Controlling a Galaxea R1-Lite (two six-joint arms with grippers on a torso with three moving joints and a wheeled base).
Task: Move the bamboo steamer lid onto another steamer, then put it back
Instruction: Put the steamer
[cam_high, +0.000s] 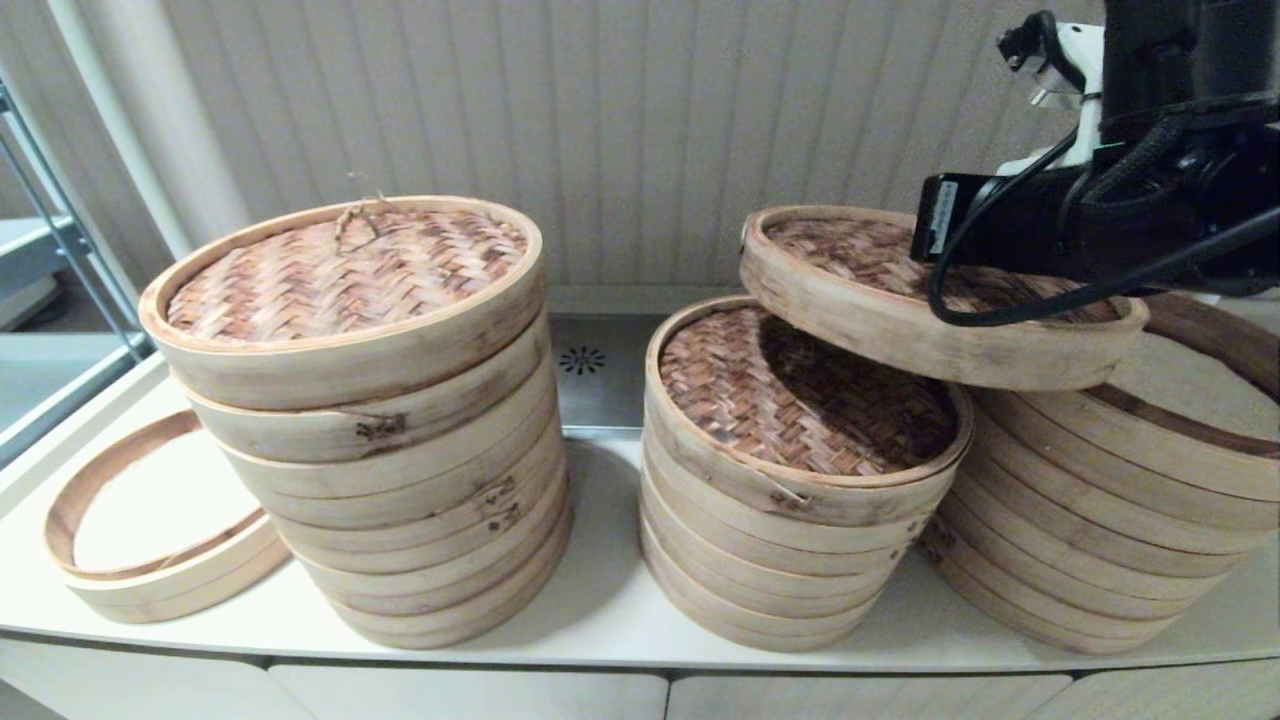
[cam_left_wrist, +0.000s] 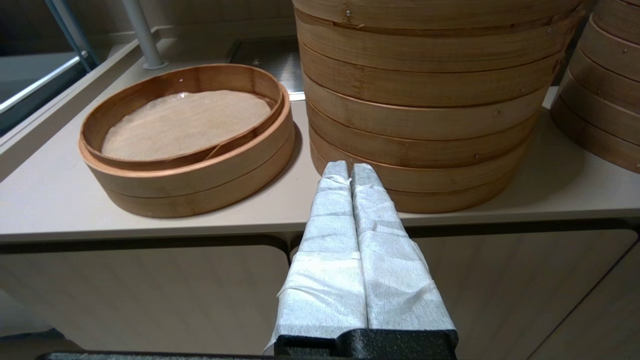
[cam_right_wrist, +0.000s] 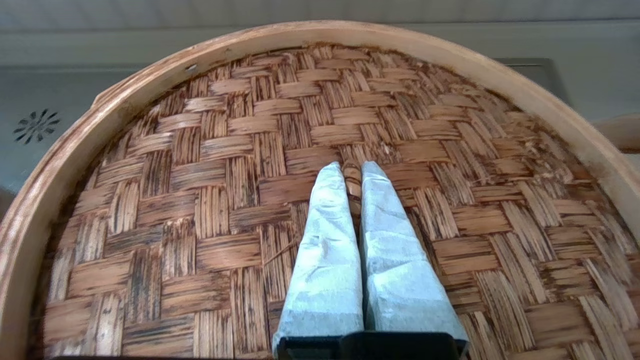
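Head view showed the bamboo steamer lid (cam_high: 900, 300) lifted and tilted in the air, its left edge hanging over the middle steamer stack (cam_high: 790, 500) and its right side over the right steamer stack (cam_high: 1130, 500), with the black right arm (cam_high: 1100, 220) reaching in from the upper right and crossing above it; the claw itself was hidden there. The lid was a shallow round hoop of pale bent wood around a reddish-brown woven top, like the lids on the middle stack and the tall left steamer stack (cam_high: 370, 420). A single open steamer ring (cam_high: 150, 530) lay on the white counter (cam_high: 600, 600) at far left. Left wrist view showed the left gripper (cam_left_wrist: 350, 170), its cloth-wrapped fingers pressed together on nothing, hanging in front of the counter edge and pointing toward the base of the tall stack beside the lined steamer ring (cam_left_wrist: 190, 140). Right wrist view showed the right gripper (cam_right_wrist: 352, 172) angled down over the lid's herringbone weave (cam_right_wrist: 200, 200), its wrapped fingers pinched nearly together on the small handle loop (cam_right_wrist: 352, 182) at the lid's centre.
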